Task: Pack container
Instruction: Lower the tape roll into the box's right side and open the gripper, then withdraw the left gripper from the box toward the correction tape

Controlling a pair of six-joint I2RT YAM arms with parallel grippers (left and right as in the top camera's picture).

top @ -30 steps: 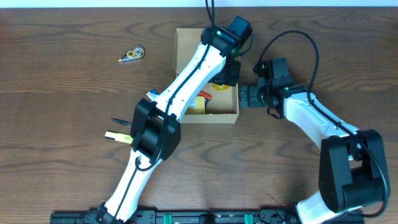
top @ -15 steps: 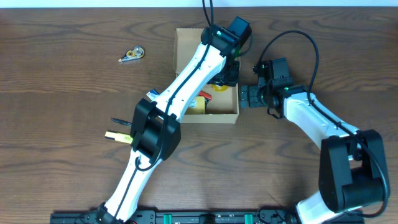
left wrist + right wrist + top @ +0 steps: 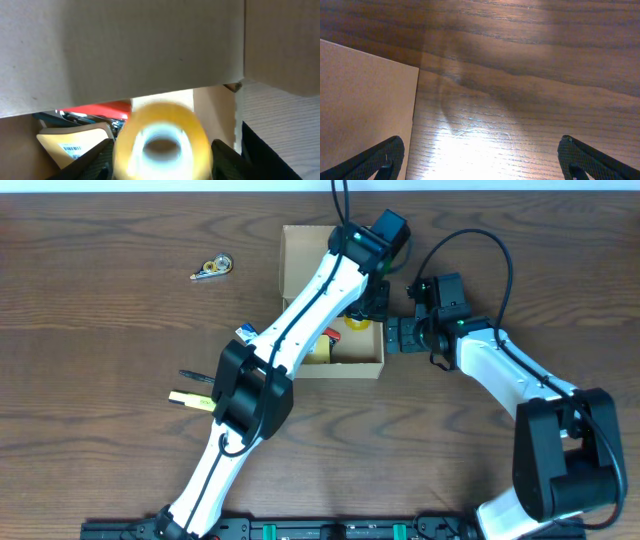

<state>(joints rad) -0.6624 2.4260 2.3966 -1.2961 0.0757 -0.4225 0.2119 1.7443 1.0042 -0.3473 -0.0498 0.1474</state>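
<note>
The container [image 3: 298, 260], an open tan cardboard box, sits at the table's middle back with my left arm reaching into its right half. My left gripper [image 3: 371, 302] is open. A yellow tape roll [image 3: 160, 142] lies blurred between the fingers [image 3: 97, 157], with a thin gap at each side. The same tape roll [image 3: 355, 321] shows inside the box from overhead. A red item [image 3: 95, 110] and a tan barcoded pack [image 3: 70, 142] lie in the box too. My right gripper [image 3: 392, 336] stands open at the box's right wall [image 3: 365, 90], holding nothing.
A small tape dispenser [image 3: 212, 268] lies at the back left. A black pen [image 3: 195, 376] and a yellow stick [image 3: 188, 398] rest left of my left arm, and a blue-white item [image 3: 245, 333] sits against the box's left side.
My left jaws have widened around the tape roll, which now looks loose and blurred. The left wrist shifted slightly. The right arm has not moved.
</note>
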